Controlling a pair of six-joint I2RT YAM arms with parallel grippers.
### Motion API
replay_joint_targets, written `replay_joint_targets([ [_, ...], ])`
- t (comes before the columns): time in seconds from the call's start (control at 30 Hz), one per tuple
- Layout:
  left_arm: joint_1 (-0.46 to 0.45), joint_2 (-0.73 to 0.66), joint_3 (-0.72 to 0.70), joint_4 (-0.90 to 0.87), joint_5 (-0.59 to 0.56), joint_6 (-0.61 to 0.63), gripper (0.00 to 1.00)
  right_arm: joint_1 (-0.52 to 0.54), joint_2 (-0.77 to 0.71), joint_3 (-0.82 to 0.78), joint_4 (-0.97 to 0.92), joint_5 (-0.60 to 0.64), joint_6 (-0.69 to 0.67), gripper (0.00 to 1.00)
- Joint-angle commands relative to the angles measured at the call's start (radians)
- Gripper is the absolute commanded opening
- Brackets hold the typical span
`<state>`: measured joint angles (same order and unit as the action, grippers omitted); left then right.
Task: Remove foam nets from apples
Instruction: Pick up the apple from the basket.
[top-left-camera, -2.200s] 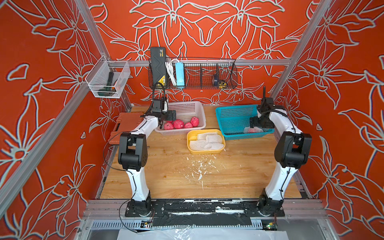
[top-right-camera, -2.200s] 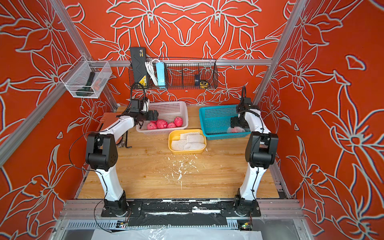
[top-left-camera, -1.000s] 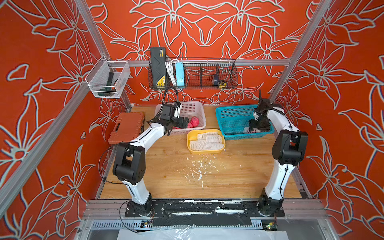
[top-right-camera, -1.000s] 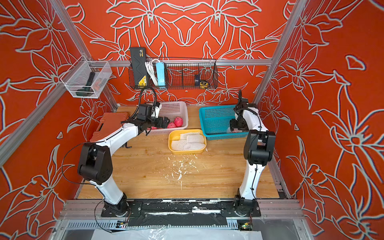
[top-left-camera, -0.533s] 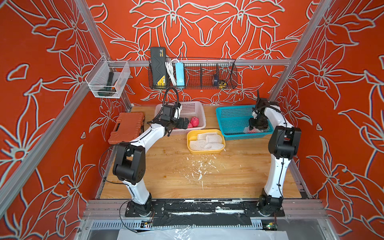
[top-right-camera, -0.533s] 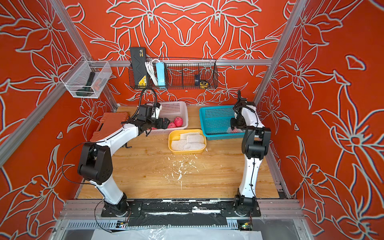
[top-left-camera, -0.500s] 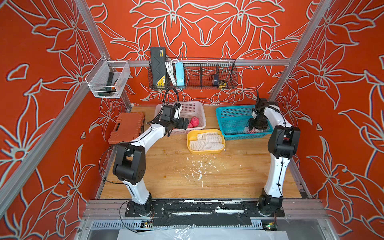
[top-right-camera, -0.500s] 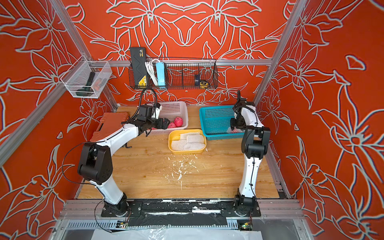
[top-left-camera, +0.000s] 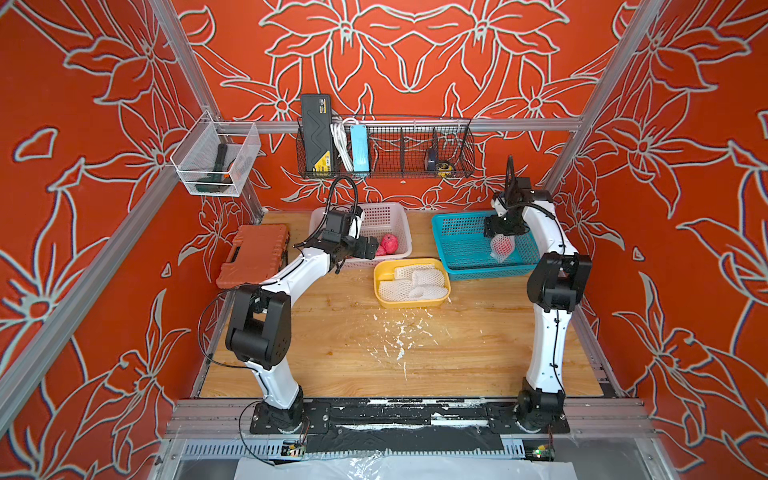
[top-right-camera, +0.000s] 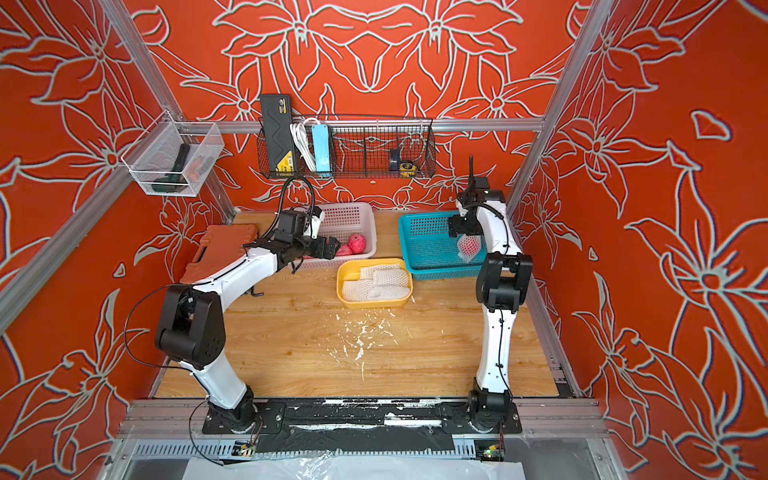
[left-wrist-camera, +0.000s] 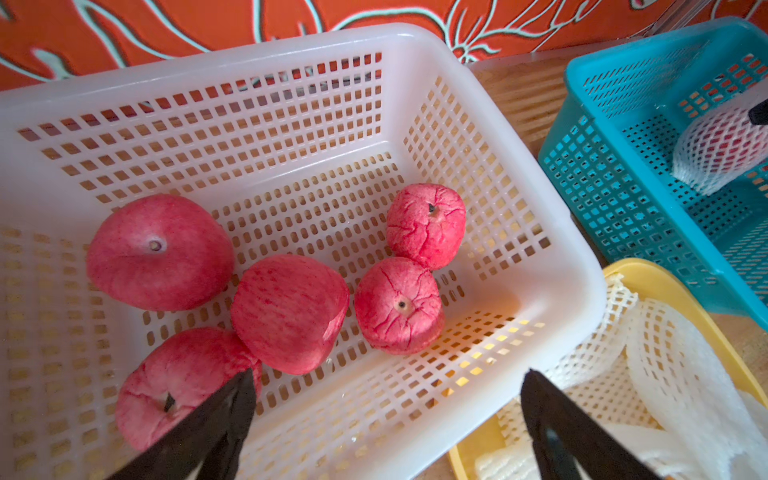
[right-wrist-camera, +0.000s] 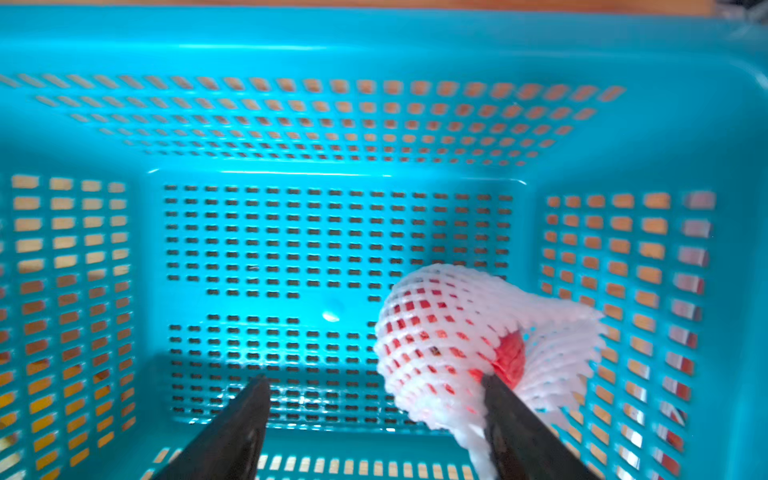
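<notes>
Several bare pinkish-red apples (left-wrist-camera: 291, 311) lie in the white basket (left-wrist-camera: 540, 232); one of these apples (top-left-camera: 390, 243) also shows from above. My left gripper (left-wrist-camera: 386, 376) hovers open over that basket's front rim, holding nothing. One apple still in its white foam net (right-wrist-camera: 440, 332) rests in the blue basket (right-wrist-camera: 332, 124), seen in both top views (top-left-camera: 501, 248) (top-right-camera: 468, 247). My right gripper (right-wrist-camera: 374, 379) stands open just above it, with one finger against the net. Several empty foam nets (top-left-camera: 411, 278) fill the yellow tray (top-left-camera: 380, 270).
An orange tool case (top-left-camera: 253, 253) lies at the table's left edge. White foam flakes (top-left-camera: 399, 336) litter the wood in front of the yellow tray. A wire shelf (top-left-camera: 386, 149) and a clear bin (top-left-camera: 216, 160) hang on the walls.
My left arm swung right from the white basket's left side to hover over its front, then held still. My right arm reached further back over the blue basket, above the netted apple.
</notes>
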<state>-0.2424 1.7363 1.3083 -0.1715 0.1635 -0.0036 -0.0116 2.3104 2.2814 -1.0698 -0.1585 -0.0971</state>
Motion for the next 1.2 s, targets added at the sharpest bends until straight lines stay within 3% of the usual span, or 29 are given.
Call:
replay_joint_targets([
  [0.0,-0.005,-0.035,-0.021,0.005,0.016,0.004,0.98,0.027,-0.028,0.021,-0.009,0.034,-0.021,0.84],
  [0.03,-0.005,-0.038,-0.023,0.008,0.02,0.004,0.98,0.028,-0.04,0.021,-0.009,0.044,-0.026,0.87],
  [0.07,-0.005,-0.039,-0.026,0.01,0.021,0.003,0.98,0.029,-0.051,0.017,-0.009,0.05,-0.034,0.98],
  [0.2,-0.005,-0.045,-0.031,0.013,0.032,-0.001,0.98,0.028,-0.09,-0.021,0.0,0.065,-0.044,0.99],
  [0.4,-0.005,-0.051,-0.043,0.021,0.041,-0.003,0.98,0.03,-0.126,-0.055,0.075,-0.045,-0.069,0.99],
  [0.47,-0.006,-0.049,-0.044,0.021,0.042,-0.004,0.98,0.034,-0.13,-0.05,0.081,-0.016,-0.064,0.99],
  [0.7,-0.007,-0.047,-0.052,0.022,0.048,-0.004,0.98,0.013,-0.163,-0.043,0.013,0.178,0.082,0.98],
  [0.87,-0.01,-0.045,-0.053,0.021,0.055,-0.004,0.98,-0.022,-0.212,-0.152,-0.053,0.198,0.197,0.98],
  [1.17,-0.012,-0.05,-0.053,0.024,0.061,-0.007,0.98,-0.102,-0.209,-0.289,0.001,0.143,0.346,0.98],
])
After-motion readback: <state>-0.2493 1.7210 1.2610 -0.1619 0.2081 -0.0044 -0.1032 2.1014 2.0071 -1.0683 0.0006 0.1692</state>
